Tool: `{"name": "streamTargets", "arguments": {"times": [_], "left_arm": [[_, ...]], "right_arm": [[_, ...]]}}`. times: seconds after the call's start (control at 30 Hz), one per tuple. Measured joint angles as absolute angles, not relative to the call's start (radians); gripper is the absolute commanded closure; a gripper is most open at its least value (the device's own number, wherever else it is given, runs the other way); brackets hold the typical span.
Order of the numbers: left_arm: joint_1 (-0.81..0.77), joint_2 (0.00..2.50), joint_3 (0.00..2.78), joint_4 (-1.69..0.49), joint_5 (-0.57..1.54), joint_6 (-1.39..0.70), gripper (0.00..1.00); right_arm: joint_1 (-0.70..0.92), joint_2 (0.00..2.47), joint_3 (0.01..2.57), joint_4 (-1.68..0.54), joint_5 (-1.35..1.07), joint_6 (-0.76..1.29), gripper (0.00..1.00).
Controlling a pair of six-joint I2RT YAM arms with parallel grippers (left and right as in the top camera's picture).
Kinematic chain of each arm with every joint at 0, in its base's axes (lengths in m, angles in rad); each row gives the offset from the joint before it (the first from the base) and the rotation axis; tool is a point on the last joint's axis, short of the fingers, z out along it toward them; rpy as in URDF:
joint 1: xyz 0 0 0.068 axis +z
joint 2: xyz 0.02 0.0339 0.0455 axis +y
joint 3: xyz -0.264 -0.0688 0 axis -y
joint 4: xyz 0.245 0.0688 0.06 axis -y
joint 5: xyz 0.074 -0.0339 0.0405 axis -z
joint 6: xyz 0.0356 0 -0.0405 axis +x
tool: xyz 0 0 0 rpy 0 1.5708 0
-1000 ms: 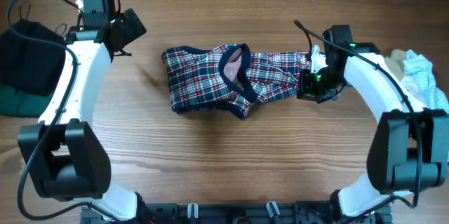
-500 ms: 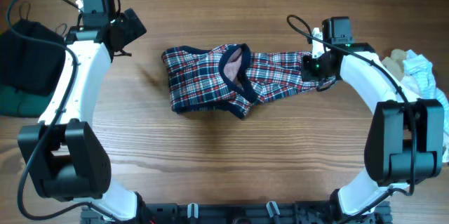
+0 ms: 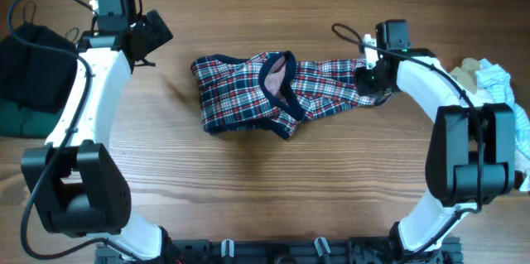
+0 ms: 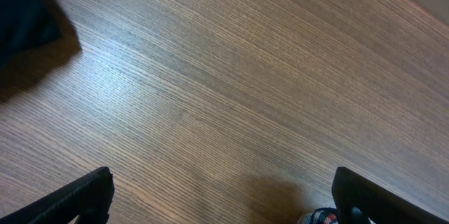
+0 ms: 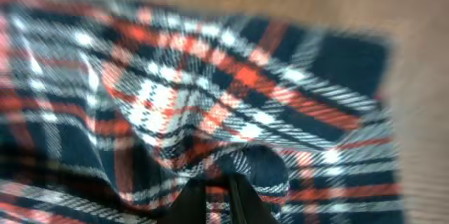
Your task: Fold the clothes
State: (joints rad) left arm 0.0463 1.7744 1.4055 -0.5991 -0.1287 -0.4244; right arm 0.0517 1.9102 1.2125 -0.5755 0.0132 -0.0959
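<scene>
Plaid shirt lies crumpled mid-table, its long axis running left to right and its narrower end pointing right, with bare table all along its near edge. Right gripper sits at that right end, fingers close together at a raised fold, though blur hides whether they pinch it; left gripper gapes wide and empty at far left, near a dark pile
</scene>
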Motion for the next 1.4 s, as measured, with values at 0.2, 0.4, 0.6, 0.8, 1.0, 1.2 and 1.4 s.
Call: {"name": "streamTargets", "arguments": {"times": [0.2, 0.4, 0.6, 0.8, 1.0, 1.2, 1.4], "left_arm": [[0.046, 1.774, 1.406, -0.599, -0.129, -0.424, 0.0], [0.046, 1.774, 1.406, -0.599, -0.129, -0.424, 0.0], [0.046, 1.774, 1.406, -0.599, -0.129, -0.424, 0.0], [0.046, 1.774, 1.406, -0.599, -0.129, -0.424, 0.0], [0.046, 1.774, 1.406, -0.599, -0.129, -0.424, 0.0], [0.046, 1.774, 1.406, -0.599, -0.129, -0.425, 0.0], [0.046, 1.774, 1.406, -0.599, -0.129, -0.425, 0.0]], "right_arm": [[0.044, 1.753, 1.29, -0.575, 0.048, -0.103, 0.18], [-0.074, 1.89, 1.289, -0.565, 0.031, -0.107, 0.17], [-0.078, 1.99, 1.284, -0.562, -0.15, -0.186, 0.17], [-0.08, 1.99, 1.253, -0.532, -0.176, -0.199, 0.57], [-0.081, 1.982, 1.243, -0.545, -0.199, -0.204, 0.96], [-0.099, 1.935, 1.287, -0.604, -0.121, -0.204, 0.96], [-0.266, 1.926, 1.291, -0.574, -0.085, -0.235, 0.96]]}}
